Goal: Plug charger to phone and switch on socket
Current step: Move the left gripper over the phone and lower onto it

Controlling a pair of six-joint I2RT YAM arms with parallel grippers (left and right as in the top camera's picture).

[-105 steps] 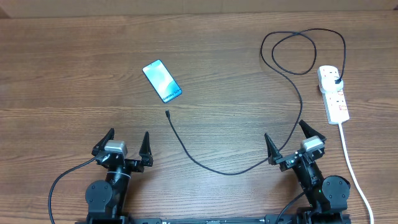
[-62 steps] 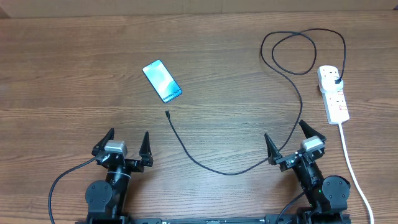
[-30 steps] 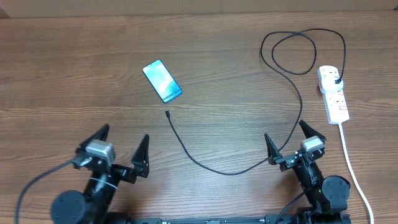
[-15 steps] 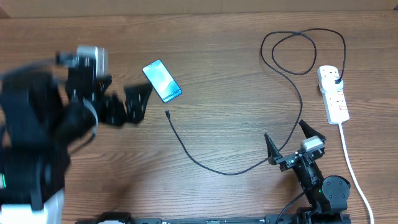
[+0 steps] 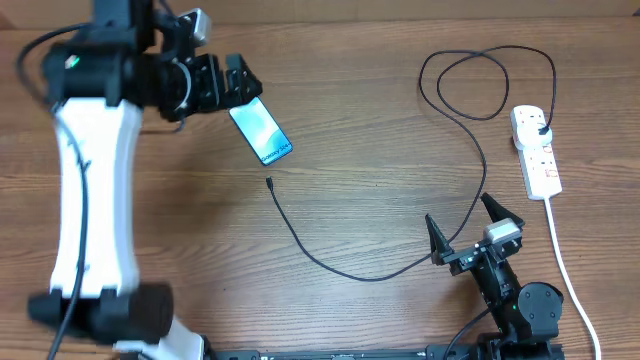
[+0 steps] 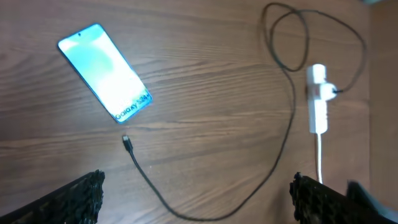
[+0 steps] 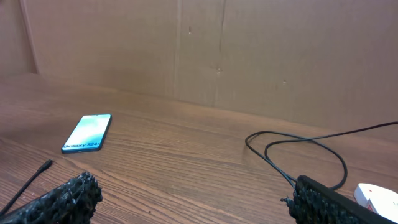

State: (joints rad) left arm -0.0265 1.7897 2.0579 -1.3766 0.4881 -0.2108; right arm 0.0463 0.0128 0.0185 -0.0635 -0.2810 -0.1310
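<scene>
Two steps both look undone. The charger [image 5: 320, 264] ends in a connector tip [image 5: 269, 183] that lies on the table [image 5: 380, 150] just near of the phone [image 5: 261, 130], not touching it. The white power strip [image 5: 537, 150] sits far right with the white plug [image 5: 541, 128] in it; its switch position is too small to tell. The left gripper [image 5: 232, 85] hovers by the phone's far-left end, fingers spread and empty. The right gripper [image 5: 457, 208] sits near right, also spread and empty. I judge the next move needs a grasp on the phone itself.

Phone [image 5: 261, 131] lies left of centre — charger tip [image 5: 269, 182] just before it — socket [image 5: 536, 150] far right.
</scene>
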